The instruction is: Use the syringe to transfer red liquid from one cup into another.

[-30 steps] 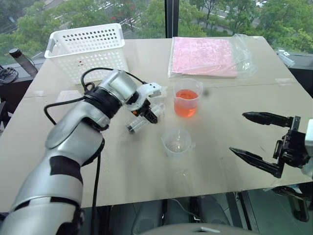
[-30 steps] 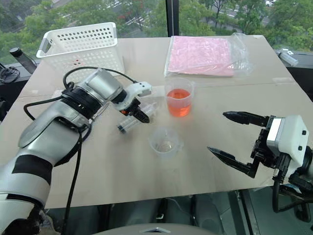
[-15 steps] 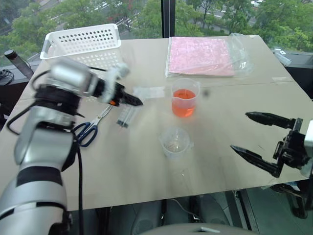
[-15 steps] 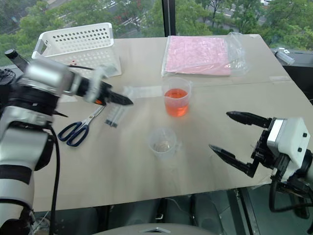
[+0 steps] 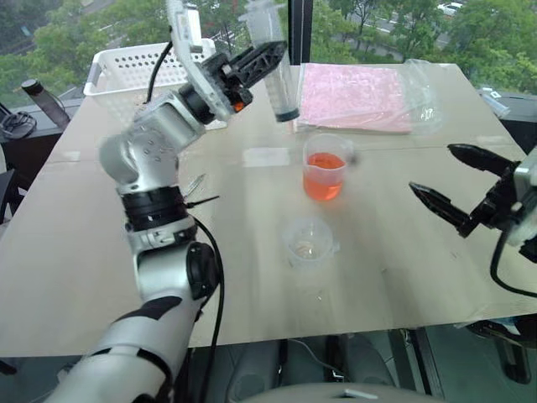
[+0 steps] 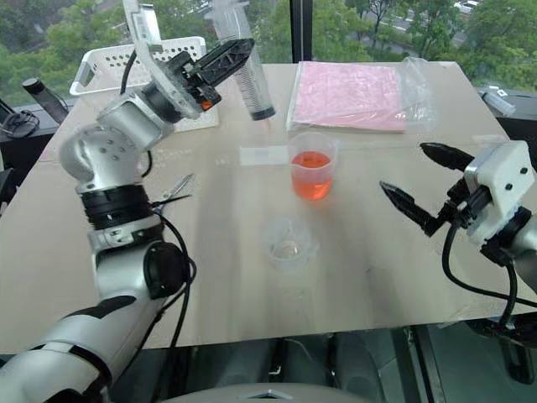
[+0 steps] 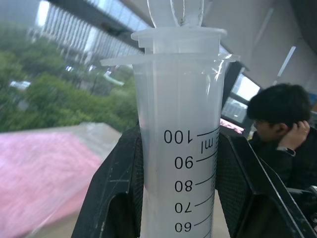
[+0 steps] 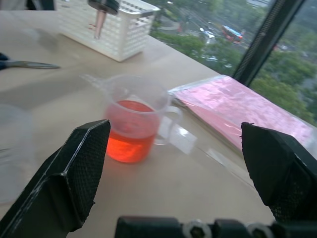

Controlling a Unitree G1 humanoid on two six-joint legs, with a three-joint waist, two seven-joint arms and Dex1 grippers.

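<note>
My left gripper (image 5: 267, 55) is raised high over the far side of the table, shut on the barrel of the syringe (image 5: 282, 91). The syringe hangs nearly upright, tip down, plunger ring up; in the left wrist view its graduated barrel (image 7: 178, 148) sits between the black fingers (image 7: 119, 188). Below and to the right of its tip stands the cup (image 5: 325, 168) with red liquid (image 5: 324, 185). The nearly colourless cup (image 5: 309, 243) stands nearer to me. My right gripper (image 5: 430, 168) hovers open to the right of the red cup, pointing at it (image 8: 131, 126).
A white perforated basket (image 5: 143, 71) stands at the back left, and a pink packet in a clear bag (image 5: 352, 92) lies at the back. Scissors (image 5: 195, 185) and a small clear wrapper (image 5: 267, 156) lie on the table. A person (image 7: 280, 129) sits off to one side.
My left arm has lifted the syringe off the table and swung it upright, tip down, uncovering the scissors. My right gripper has moved forward toward the red cup, still open.
</note>
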